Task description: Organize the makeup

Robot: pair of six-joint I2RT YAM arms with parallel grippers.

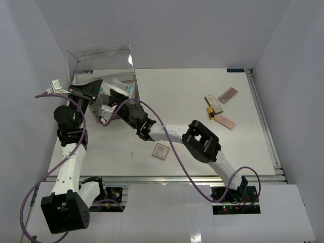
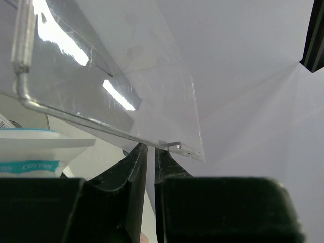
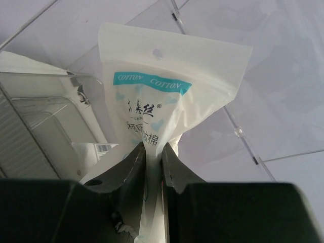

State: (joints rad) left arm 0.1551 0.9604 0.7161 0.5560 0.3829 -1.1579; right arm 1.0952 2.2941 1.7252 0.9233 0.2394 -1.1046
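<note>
Pinching the cotton packet [image 3: 169, 96] by its lower end in the right gripper [image 3: 153, 152], jaws drawn to a thin slit around the plastic, with the labelled top poking free at the open front of the clear box [image 1: 101, 59]; cannot tell whether just inside or just outside. Resting the box's clear lid [image 2: 126, 86] near its corner on the left gripper's fingertips, jaws almost together, seemingly to hold it up. Could snag the loose top on the lid's edge or the box wall and fold it, being gripped so far from that end. Could drop it short of the opening if released too soon, or pile it on the packet [image 1: 126, 87] already lying inside. Risks letting the lid slip off the fingertips and fall across the delivery. Leaves much undone besides: square palette [image 1: 160, 151], rectangular palettes [image 1: 228, 94] and gold tube [image 1: 209, 111] lying out on the table [image 1: 182, 86], well apart from the box.
</note>
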